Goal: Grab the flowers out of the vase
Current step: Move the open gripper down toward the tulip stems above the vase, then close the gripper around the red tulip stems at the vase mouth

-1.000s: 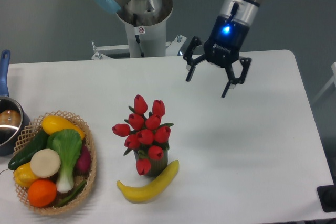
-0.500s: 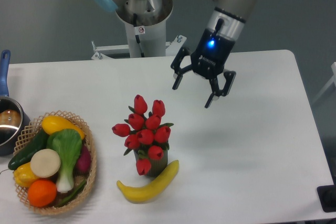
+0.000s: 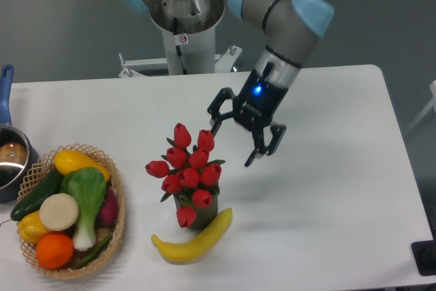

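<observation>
Gripper [image 3: 234,142] spread wide, hovering at two o'clock of flowers [image 3: 188,165], standing in vase [image 3: 199,215] mid-desk. Best lowered around the bunched stems, not the buds, then closed gently.

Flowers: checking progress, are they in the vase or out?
In: the flowers stand upright in the vase, and the open gripper holds nothing.

The UR5e arm reaches from its base at the table's far edge down and forward over the table. The gripper [image 3: 233,143] hangs above the surface, tilted, jaws spread wide apart, holding nothing.
</observation>
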